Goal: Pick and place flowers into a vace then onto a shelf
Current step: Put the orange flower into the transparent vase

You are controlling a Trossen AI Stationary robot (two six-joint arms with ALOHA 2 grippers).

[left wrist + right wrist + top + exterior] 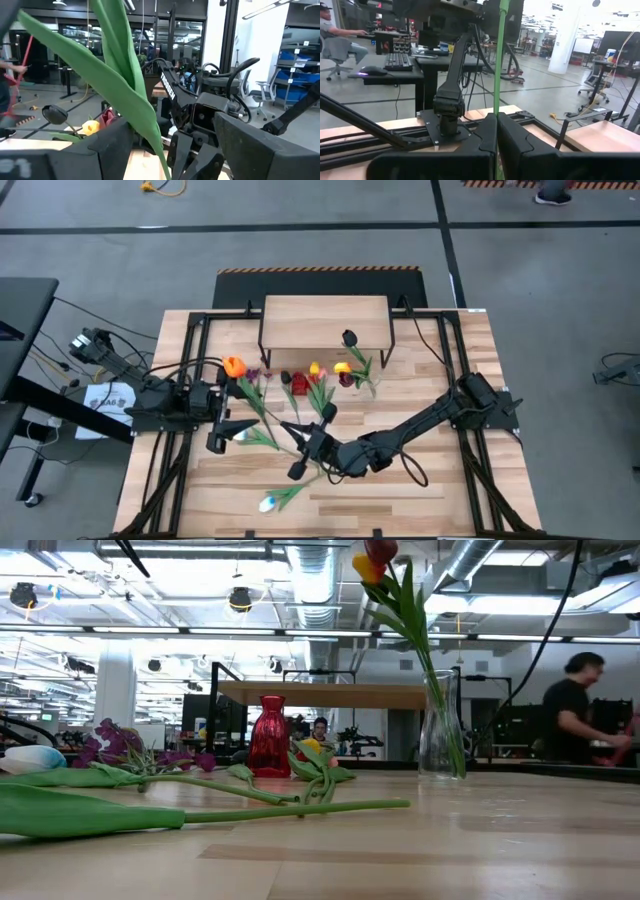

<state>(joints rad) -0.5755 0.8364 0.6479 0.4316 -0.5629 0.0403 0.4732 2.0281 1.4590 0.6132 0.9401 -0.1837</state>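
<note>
My right gripper [303, 448] is over the middle of the table, shut on a green tulip stem [285, 438]. My left gripper [224, 432] is open just left of it. A broad green leaf [125, 85] of that flower runs between its fingers; whether it touches them I cannot tell. The flower's orange bloom is up in the air. A yellow tulip [316, 369] and purple blossoms [110, 740] lie on the table. A white tulip [30, 756] lies near the near edge. The glass vase [440, 730] stands on the table and holds red, yellow and near-black tulips. The shelf [325, 320] stands at the far edge. Neither gripper shows in the low view. My right gripper pinches the thin green stem [498, 107] between its two shut fingers [485, 132]. It comes from the table's right side, pointing toward the left arm. The stem runs on past the fingertips along the fingers. Which part of the stem it has cannot be told.
A red vase [268, 736] stands left of the glass vase, in front of the shelf. Black frame rails [190, 380] run along both sides of the table. The near right part of the tabletop [440, 490] is bare wood. People sit and stand in the room behind.
</note>
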